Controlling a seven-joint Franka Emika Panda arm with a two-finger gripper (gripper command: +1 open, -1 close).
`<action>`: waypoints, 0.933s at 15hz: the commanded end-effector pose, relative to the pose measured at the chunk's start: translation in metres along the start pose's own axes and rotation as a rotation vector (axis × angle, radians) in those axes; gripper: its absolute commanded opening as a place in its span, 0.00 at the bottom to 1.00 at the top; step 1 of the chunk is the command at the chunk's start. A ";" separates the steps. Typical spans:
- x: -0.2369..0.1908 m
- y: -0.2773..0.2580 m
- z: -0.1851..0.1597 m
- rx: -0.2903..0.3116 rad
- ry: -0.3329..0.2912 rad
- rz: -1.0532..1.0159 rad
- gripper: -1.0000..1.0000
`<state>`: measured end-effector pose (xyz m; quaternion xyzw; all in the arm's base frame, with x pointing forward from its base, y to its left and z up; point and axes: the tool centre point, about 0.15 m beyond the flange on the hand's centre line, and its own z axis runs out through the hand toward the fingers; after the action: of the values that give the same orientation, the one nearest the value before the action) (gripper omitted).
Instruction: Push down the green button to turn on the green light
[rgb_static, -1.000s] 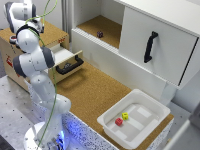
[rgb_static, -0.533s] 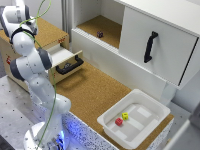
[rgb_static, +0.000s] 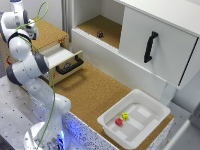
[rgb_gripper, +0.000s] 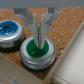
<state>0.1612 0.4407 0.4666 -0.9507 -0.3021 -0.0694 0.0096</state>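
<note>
gripper (rgb_gripper: 40, 36): fingers drawn together, tips down on the button face | green button (rgb_gripper: 38, 50): on the cork top of the drawer unit, directly under the tips | blue button (rgb_gripper: 11, 30): just beside the green one | drawer (rgb_static: 64, 58): open, exterior view's left | white tray (rgb_static: 150, 106): near right, holding red and yellow blocks

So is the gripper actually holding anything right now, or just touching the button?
Nothing is held. In the wrist view the gripper has its fingers drawn together, tips down on the middle of the green button, pressing rather than grasping. The blue button beside it is untouched.
</note>
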 end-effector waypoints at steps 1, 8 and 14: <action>0.008 0.006 0.022 0.031 -0.001 -0.010 0.00; 0.008 0.022 -0.003 0.130 0.028 0.055 0.00; 0.008 0.052 -0.070 -0.050 0.068 0.115 1.00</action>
<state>0.1867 0.4271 0.4992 -0.9569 -0.2718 -0.0959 0.0350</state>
